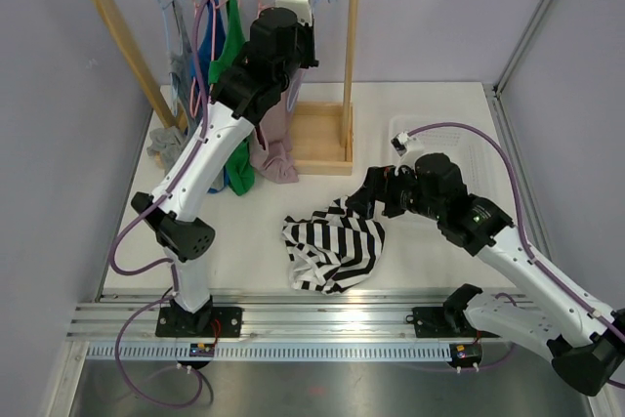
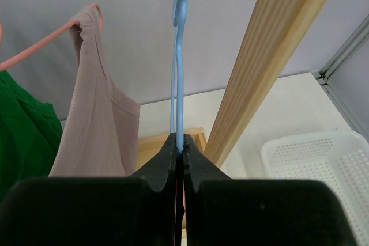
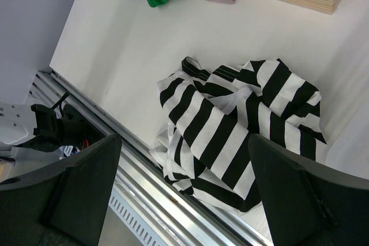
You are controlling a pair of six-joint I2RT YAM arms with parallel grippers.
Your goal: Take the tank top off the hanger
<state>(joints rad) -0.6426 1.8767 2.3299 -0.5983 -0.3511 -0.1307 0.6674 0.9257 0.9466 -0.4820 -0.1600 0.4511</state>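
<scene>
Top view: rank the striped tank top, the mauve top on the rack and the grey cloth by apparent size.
1. striped tank top
2. mauve top, partly hidden by the left arm, so its full size is unsure
3. grey cloth

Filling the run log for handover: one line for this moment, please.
left tool shut on blue plastic hanger | black-and-white striped tank top crumpled on white table | right tool open above it

White arms [image 1: 210, 158], black joints [image 1: 186, 236], purple cables [image 1: 452, 125]
</scene>
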